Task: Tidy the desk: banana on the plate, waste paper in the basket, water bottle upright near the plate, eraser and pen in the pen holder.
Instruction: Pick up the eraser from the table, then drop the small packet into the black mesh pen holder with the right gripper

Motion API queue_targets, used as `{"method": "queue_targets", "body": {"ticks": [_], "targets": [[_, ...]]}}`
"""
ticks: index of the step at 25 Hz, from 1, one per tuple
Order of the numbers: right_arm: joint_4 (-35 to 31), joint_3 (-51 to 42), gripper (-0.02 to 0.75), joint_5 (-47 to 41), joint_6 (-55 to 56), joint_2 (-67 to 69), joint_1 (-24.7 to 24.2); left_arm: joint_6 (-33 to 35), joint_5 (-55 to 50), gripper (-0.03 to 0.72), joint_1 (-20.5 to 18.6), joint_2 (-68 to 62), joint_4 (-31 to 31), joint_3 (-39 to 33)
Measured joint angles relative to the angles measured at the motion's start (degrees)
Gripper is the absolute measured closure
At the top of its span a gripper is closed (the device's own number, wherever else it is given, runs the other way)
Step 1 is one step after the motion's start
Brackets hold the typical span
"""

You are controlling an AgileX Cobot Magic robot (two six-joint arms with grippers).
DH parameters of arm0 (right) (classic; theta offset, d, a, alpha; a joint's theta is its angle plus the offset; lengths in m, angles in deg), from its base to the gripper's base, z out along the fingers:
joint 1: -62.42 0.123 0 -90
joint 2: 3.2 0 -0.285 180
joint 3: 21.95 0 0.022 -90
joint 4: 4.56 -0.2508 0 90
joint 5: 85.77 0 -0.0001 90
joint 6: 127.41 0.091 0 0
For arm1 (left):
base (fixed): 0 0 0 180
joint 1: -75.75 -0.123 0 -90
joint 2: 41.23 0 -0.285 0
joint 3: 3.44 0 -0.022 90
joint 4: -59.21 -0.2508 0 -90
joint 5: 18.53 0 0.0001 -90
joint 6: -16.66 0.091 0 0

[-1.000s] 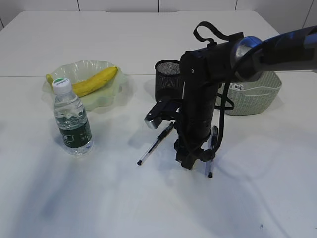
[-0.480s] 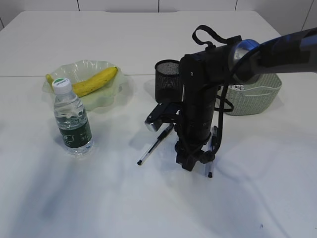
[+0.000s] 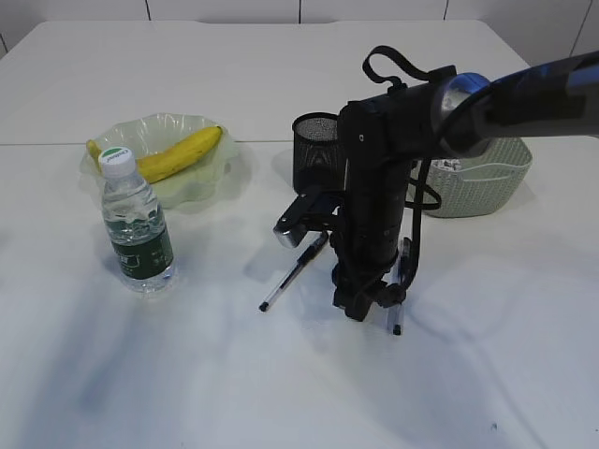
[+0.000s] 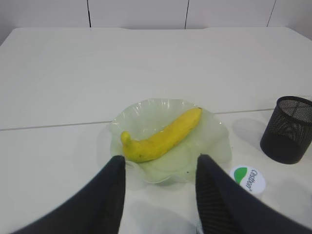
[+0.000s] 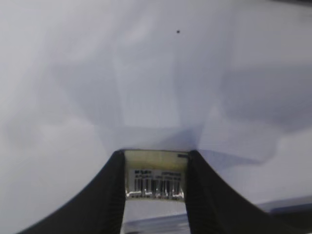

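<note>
right gripper [image 5: 155, 180] jaws flank the eraser [image 5: 155, 183] on both sides.

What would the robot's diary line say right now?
right gripper: closing on eraser | left gripper: open, empty | banana: on plate | pen: on table
</note>
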Motion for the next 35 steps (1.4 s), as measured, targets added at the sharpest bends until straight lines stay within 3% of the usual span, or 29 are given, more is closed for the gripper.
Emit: {"method": "queue_targets", "body": {"ticks": [10,19,35], "targets": [[0.27,10.39,0.477,-7.62,2.01,0.24,0.00,0.00,0.00,0.357,0.00,0.00,0.00,0.00],[0.17,18.08,0.477,-8.58,6.92,0.24,0.05,0.00,0.00,0.357,0.00,0.00,0.00,0.00],[5.62,25.11,0.479,3.23,24.41,0.24,-1.59,0.00,0.00,0.358,0.00,0.00,0.00,0.00]]}}
